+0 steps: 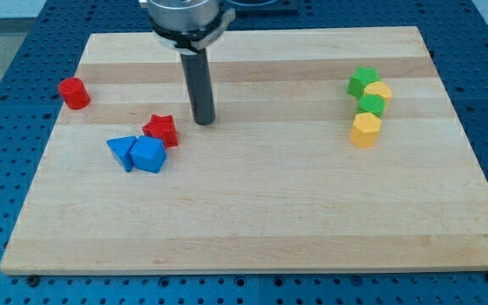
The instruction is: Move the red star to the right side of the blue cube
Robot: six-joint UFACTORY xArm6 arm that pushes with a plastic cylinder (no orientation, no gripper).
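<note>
The red star (161, 130) lies left of the board's middle, touching the upper right of the blue cube (149, 156). A blue triangle (122, 152) sits against the cube's left side. My tip (204, 122) stands on the board just to the right of the red star and slightly above it in the view, a small gap apart.
A red cylinder (74, 93) stands near the wooden board's (261, 229) left edge. At the view's right, a green star (363, 81), a yellow block (379, 91), a green block (372, 105) and a yellow block (365, 130) form a column.
</note>
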